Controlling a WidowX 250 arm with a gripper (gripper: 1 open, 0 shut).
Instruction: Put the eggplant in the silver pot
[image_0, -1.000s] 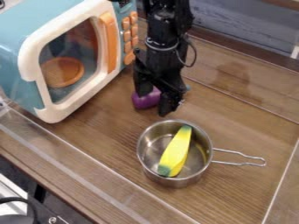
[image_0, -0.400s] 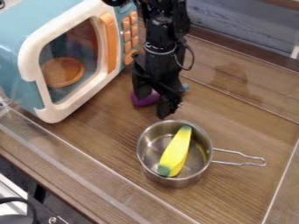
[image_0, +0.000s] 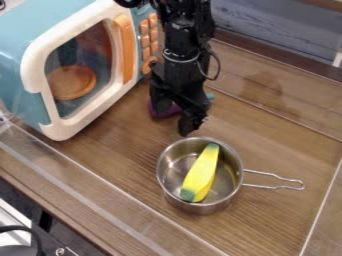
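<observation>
The purple eggplant (image_0: 164, 113) lies on the wooden tabletop just right of the microwave, and only a sliver of it shows between the black fingers. My gripper (image_0: 173, 112) points down over it, open, with one finger (image_0: 190, 121) on each side. I cannot tell whether the pads touch it. The silver pot (image_0: 166, 165) stands in front of the gripper, a short gap away, with its wire handle (image_0: 275, 183) pointing right.
A yellow banana-shaped item (image_0: 202, 170) lies inside the pot. A teal and cream toy microwave (image_0: 54, 60) stands at the left with an orange bowl (image_0: 70, 80) behind its door. Clear plastic walls (image_0: 80, 165) edge the table's front and right sides.
The gripper has shifted slightly toward the microwave and settled over the eggplant, hiding more of it. Pot and banana item have not moved.
</observation>
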